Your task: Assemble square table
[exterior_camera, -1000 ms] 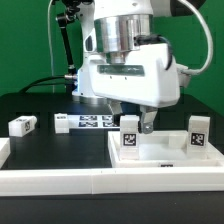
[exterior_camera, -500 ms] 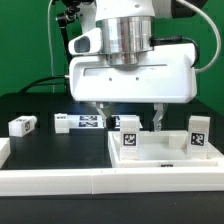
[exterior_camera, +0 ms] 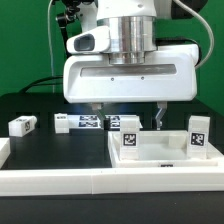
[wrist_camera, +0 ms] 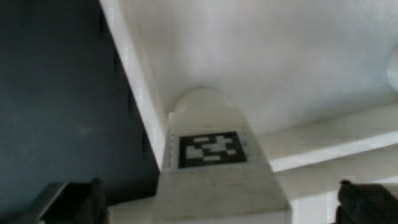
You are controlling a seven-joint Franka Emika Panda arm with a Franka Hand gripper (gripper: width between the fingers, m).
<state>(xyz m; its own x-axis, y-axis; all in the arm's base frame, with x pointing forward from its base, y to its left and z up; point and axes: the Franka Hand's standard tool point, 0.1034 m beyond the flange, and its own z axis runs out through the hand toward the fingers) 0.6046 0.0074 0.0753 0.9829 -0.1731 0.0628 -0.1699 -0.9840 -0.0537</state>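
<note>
The white square tabletop (exterior_camera: 160, 155) lies underside up at the exterior view's right. One white tagged leg (exterior_camera: 128, 136) stands on its near left corner and another leg (exterior_camera: 197, 136) on its right. My gripper (exterior_camera: 128, 122) hangs over the left leg, open, with one finger on each side and clear of it. In the wrist view the leg (wrist_camera: 214, 150) stands between the dark fingertips (wrist_camera: 71, 202) of my gripper (wrist_camera: 217, 208), with the tabletop (wrist_camera: 267, 60) behind. Two loose legs, one (exterior_camera: 22, 125) and another (exterior_camera: 62, 122), lie on the black table.
The marker board (exterior_camera: 96, 122) lies behind the gripper near the second loose leg. The long white L-shaped border wall (exterior_camera: 90, 182) runs along the front and up the black table's left side. Green cloth hangs behind.
The hand has turned from a slanted pose to face squarely. Its fingers, close by the left leg a second ago, now stand wide apart on either side. The leg stays upright.
</note>
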